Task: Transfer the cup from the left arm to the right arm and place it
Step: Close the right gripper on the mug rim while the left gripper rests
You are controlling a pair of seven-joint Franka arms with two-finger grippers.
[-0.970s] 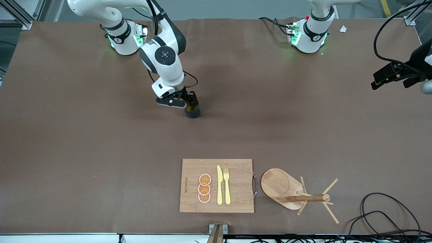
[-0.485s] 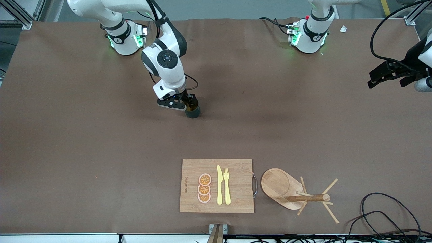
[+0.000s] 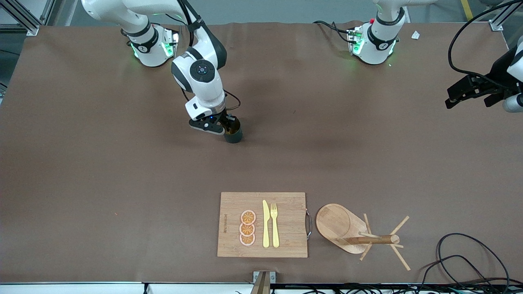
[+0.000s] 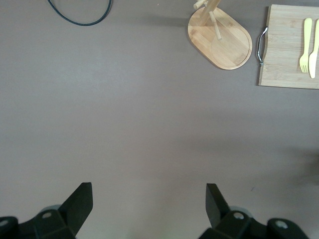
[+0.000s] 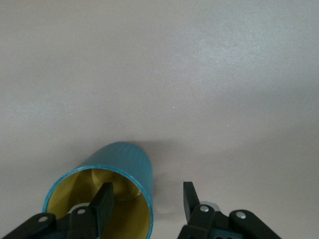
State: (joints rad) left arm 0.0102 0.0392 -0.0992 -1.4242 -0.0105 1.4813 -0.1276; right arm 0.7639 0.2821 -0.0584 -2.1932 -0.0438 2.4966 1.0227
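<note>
We see the cup upright on the surface's middle, toward the robots' edge. Our right hand straddles its rim, fingers apart, one inside. Our left hand waits open over the surface's end, well away.

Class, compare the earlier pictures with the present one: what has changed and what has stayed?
The right gripper sank slightly at the cup, its fingers narrowing with one inside the rim and one outside. The left gripper shifted a little at its end of the table, open. The cup, board and peg stand stayed put.
</note>
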